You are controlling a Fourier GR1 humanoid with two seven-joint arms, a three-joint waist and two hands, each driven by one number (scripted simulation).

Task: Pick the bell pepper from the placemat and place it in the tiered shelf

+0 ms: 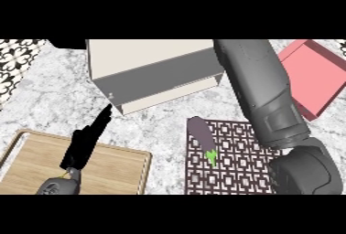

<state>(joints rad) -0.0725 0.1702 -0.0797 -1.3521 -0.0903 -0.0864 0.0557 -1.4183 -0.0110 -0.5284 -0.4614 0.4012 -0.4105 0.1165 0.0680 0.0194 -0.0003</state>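
Note:
A dark patterned placemat [236,167] lies on the marble counter at the lower right. On its upper left corner lies a dark purple, elongated vegetable [199,130] with a green stem end; it looks more like an eggplant than a bell pepper. The beige and grey tiered shelf [155,77] stands at the top centre, its lower tier open toward me. My right forearm [263,91] rises from the lower right past the shelf's right side, and its hand is cut off at the top. My left hand [84,144] rests open over the cutting board, fingers pointing up toward the shelf.
A wooden cutting board [34,160] fills the lower left. A pink tray [317,77] sits at the upper right, partly behind my right forearm. Black-and-white patterned tiling [17,59] shows at the far upper left.

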